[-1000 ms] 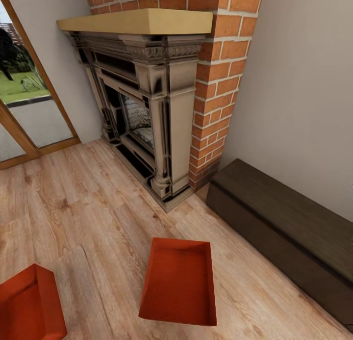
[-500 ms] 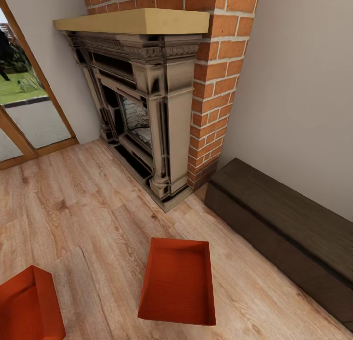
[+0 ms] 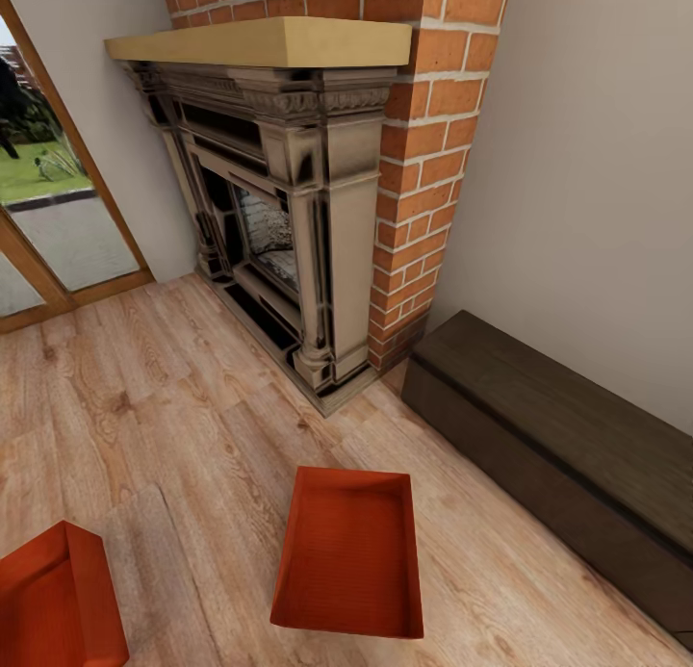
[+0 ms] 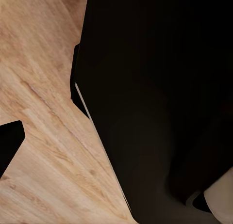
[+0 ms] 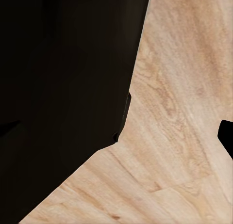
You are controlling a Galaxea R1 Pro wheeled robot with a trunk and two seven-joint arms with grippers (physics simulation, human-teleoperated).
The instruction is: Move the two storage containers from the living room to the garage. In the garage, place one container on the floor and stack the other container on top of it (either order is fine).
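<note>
2 containers (image 3: 348,553) (image 3: 58,600) on wood floor (image 3: 173,407) nr fireplace (image 3: 279,195)

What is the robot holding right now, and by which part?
Nothing that can be seen: both storage containers sit untouched on the wood floor.

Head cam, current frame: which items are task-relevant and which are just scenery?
Task-relevant:
- storage container in the middle, open top up, on the wood floor
- second storage container, cut off at the lower left corner of the head view, also on the floor

Scenery:
- brick fireplace with tan mantel
- dark low bench along the wall
- glass door
</note>
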